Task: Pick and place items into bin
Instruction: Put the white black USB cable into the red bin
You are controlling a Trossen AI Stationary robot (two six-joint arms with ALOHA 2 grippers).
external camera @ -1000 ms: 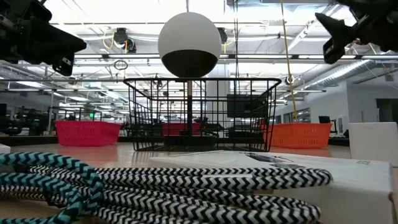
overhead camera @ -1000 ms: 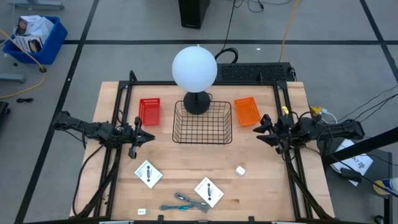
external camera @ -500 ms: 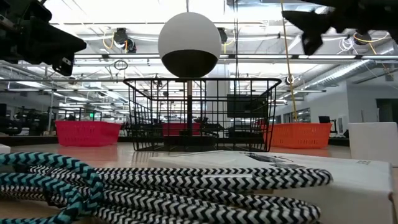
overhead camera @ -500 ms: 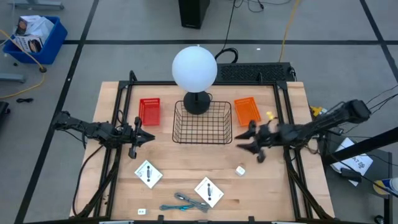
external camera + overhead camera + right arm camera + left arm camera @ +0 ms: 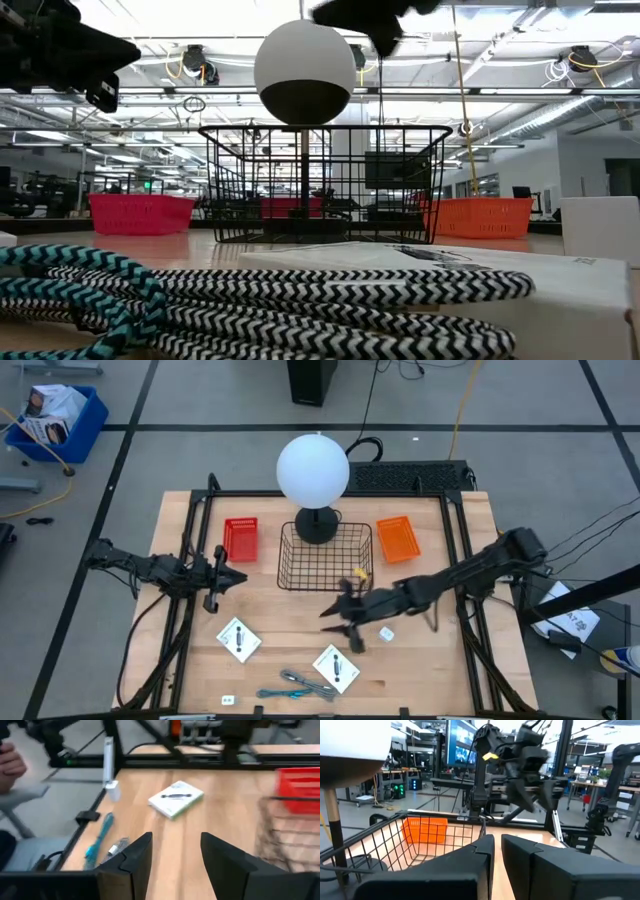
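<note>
Two white square cards lie flat near the table's front edge. A bundle of teal and black-and-white braided cord lies between them, and a tiny white cube lies to their right. The black wire basket stands mid-table in front of the globe lamp. My right gripper hangs open above the table, just in front of the basket and beside the cube, with nothing between its fingers. In its wrist view a card and the cord lie ahead. My left gripper waits shut at the left side.
A red bin stands left of the wire basket and an orange bin right of it. A tiny white piece lies at the front left. Black frame rails run along both table sides. A person's hand shows beyond the table.
My right gripper has swung from the table's right edge out toward the middle, its arm stretching across the table. It now hangs in front of the wire basket, above the cube and cards, and its fingers have stayed apart. Nothing on the table has moved.
</note>
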